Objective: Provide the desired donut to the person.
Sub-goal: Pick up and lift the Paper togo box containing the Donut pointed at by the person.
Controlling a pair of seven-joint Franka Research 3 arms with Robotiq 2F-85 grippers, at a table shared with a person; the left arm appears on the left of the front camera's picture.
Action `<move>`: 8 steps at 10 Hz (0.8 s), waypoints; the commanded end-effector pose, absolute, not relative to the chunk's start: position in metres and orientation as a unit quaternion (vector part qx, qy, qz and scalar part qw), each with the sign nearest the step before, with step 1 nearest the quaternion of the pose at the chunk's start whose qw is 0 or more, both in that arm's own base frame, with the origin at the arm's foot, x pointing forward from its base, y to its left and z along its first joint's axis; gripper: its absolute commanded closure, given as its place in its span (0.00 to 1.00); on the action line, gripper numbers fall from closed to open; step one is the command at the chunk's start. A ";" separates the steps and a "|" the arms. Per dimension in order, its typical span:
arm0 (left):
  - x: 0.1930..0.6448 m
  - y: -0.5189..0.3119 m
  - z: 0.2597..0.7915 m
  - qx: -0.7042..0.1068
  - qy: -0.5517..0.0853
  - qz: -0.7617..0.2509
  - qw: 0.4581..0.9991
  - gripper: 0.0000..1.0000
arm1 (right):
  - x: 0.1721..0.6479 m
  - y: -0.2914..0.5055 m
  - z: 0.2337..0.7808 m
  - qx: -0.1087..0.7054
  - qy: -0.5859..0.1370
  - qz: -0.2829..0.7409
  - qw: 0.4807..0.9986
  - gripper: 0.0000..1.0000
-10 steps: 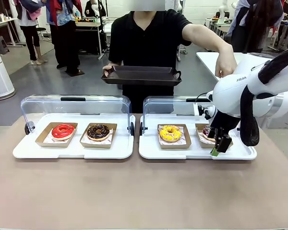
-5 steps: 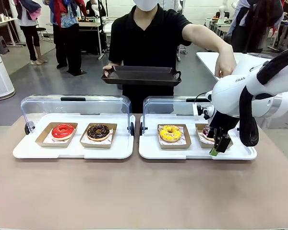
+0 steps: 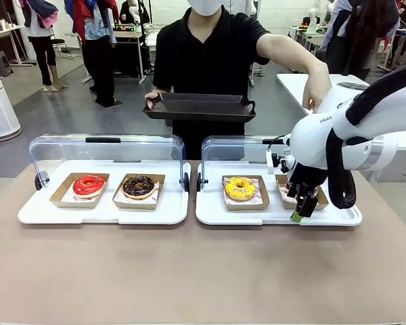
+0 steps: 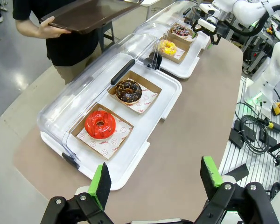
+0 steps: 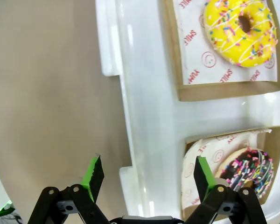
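The right pincer (image 3: pixel 301 208) hangs with its 2 green-padded fingers spread wide and holding nothing, above the near rim of the right white tray (image 3: pixel 257 215). From its wrist, 1 finger (image 5: pixel 93 176) stands over bare desk just outside the tray's edge and the other (image 5: pixel 203 176) over the corner of a cardboard box. In that box lies the sprinkled chocolate donut (image 5: pixel 248 170), partly cut off by the finger. From the front this donut is almost wholly hidden behind the pincer and arm.

Beside it sits the yellow donut (image 3: pixel 239 187), fully visible in its own box. The left white tray (image 3: pixel 101 211) carries the red donut (image 3: pixel 88 184) and the plain chocolate donut (image 3: pixel 138 185). Both clear lids are raised.

The left pincer (image 4: pixel 156 179) is also wide and empty, over bare desk (image 3: pixel 189 271) near the left tray's end.

Across the desk the person (image 3: pixel 213 61) holds a dark tray (image 3: pixel 199 106) in 1 hand. The other hand (image 3: pixel 318 91) hangs above the right arm; its fingers are hard to make out.
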State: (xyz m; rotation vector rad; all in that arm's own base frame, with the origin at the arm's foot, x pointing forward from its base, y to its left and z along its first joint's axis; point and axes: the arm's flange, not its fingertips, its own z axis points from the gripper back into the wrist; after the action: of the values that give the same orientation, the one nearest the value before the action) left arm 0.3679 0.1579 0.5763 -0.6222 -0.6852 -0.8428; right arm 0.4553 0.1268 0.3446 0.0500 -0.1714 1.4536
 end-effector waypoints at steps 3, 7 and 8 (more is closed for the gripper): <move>0.367 0.158 0.577 -0.295 -0.325 -0.397 0.806 0.00 | 0.479 0.128 0.338 -0.012 -0.076 0.656 0.751 0.00; 0.367 0.158 0.577 -0.295 -0.325 -0.397 0.806 0.00 | 0.490 0.122 0.329 0.016 -0.066 0.671 0.739 0.00; 0.367 0.158 0.577 -0.295 -0.325 -0.397 0.806 0.00 | 0.492 0.122 0.327 0.021 -0.065 0.672 0.737 0.00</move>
State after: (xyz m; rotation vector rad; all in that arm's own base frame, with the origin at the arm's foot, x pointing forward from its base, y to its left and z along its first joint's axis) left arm 0.3679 0.1579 0.5763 -0.6222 -0.6852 -0.8427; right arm 0.4831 0.1222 0.3279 0.0248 -0.1500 1.4555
